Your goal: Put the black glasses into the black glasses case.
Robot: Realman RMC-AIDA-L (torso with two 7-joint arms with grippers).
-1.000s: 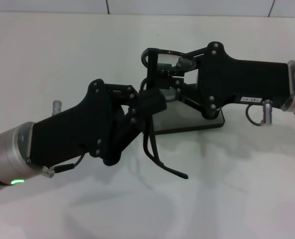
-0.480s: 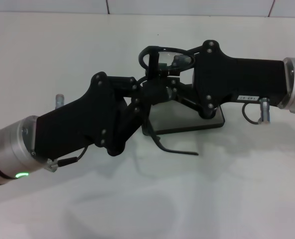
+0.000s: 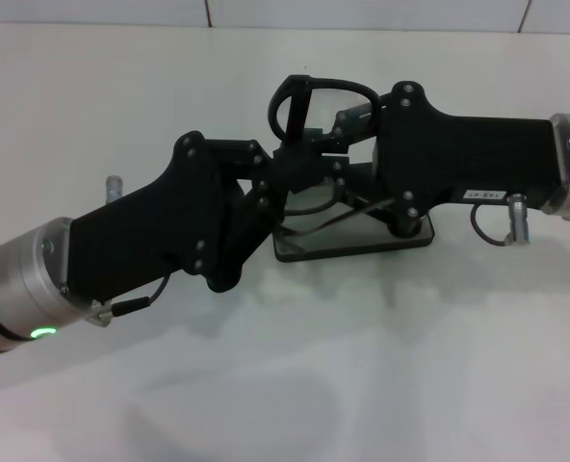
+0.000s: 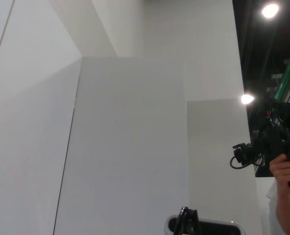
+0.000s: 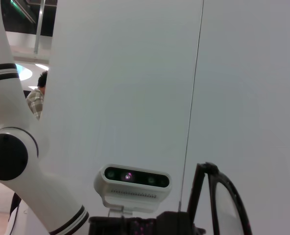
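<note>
Black glasses are held in the air well above the black glasses case, gripped between both grippers. The right gripper is closed on the frame near one lens, and the left gripper is closed on the folded temple part below it. Lenses are stood upright, the frame's long axis running roughly across the case's length. The case lies open on the white table, directly beneath the glasses, so a long lowering is judged to be what remains.
</note>
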